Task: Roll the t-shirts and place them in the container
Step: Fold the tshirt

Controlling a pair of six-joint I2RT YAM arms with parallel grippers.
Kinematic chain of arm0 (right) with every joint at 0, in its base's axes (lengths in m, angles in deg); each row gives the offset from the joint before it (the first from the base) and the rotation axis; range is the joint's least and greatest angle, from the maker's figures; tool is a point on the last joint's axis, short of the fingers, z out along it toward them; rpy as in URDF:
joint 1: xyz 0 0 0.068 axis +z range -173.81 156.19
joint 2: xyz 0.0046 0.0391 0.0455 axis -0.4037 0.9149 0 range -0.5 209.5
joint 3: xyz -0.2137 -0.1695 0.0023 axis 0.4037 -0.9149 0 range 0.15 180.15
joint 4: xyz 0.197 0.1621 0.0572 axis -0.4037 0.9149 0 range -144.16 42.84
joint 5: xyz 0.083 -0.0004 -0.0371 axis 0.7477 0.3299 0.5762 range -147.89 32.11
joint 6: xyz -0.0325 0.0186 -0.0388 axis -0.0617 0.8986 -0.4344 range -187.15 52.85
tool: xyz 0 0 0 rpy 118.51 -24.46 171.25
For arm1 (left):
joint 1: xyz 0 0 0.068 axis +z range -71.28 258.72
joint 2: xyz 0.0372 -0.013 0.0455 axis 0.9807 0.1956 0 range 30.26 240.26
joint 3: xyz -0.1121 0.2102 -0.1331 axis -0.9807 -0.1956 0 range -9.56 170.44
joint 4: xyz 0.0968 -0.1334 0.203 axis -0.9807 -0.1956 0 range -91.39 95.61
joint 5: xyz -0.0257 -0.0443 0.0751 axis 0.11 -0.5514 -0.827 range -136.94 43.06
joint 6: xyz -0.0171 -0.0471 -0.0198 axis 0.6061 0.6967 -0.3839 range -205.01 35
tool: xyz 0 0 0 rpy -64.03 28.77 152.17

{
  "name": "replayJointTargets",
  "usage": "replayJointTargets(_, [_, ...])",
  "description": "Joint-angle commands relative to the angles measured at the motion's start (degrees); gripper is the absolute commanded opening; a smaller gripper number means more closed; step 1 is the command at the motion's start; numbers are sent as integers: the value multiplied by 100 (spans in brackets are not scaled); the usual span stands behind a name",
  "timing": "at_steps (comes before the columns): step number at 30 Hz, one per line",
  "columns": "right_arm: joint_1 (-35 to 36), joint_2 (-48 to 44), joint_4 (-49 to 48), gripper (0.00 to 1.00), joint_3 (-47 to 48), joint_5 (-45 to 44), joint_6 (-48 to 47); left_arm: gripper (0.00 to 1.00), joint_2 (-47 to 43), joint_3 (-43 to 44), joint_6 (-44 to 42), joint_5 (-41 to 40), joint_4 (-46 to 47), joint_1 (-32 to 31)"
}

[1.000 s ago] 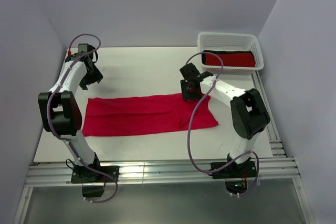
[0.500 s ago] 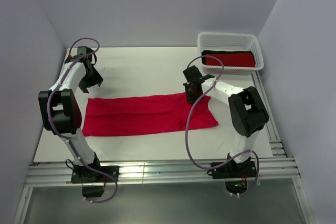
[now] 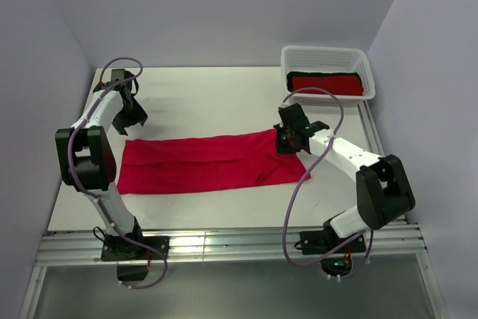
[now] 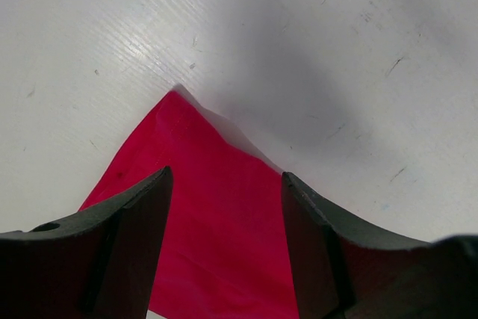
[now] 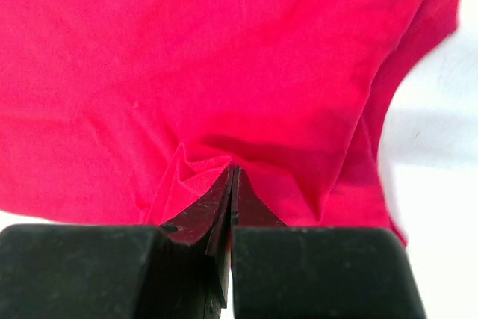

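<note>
1 crimson t-shirt (image 3: 209,163), spread flat across the middle of the table (image 3: 209,95), its far-right edge pinched in the clenched right end effector (image 3: 287,142), its far-left corner beneath the released left end effector (image 4: 224,184); 1 white basket (image 3: 326,51) at the far-right corner, holding 1 red rolled t-shirt (image 3: 328,84) and 1 black rolled t-shirt (image 3: 299,74).

A white table (image 3: 209,102) fills the middle of the room. Behind the table stands the back wall (image 3: 224,5), plain and pale purple-grey. The left wall (image 3: 30,110) stands close by the table's left side, and the right wall (image 3: 441,110) by its right side. Shiny metal rails (image 3: 224,243) run along the table's near edge. A white basket (image 3: 325,56) with little holes sits on the table's far right corner. The light is soft. The table top has small dark scratches.
</note>
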Motion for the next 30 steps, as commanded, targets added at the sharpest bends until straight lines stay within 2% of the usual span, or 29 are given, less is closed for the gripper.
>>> replayJointTargets(1, [-37,-261,41,0,-264,217,171,65,42,-38,-44,84,123,9])
replayJointTargets(6, [-37,-639,120,0,-809,182,532,65,103,-20,-70,84,123,1])
replayJointTargets(12, [-37,-1017,516,0,-1020,-319,769,65,147,-55,-88,66,158,9])
replayJointTargets(21, [-37,-1369,999,0,-1205,-811,875,65,288,-38,-97,75,193,53])
replayJointTargets(30, [-28,-1220,1561,2,-1012,-1031,1314,65,446,-3,-105,215,185,229])
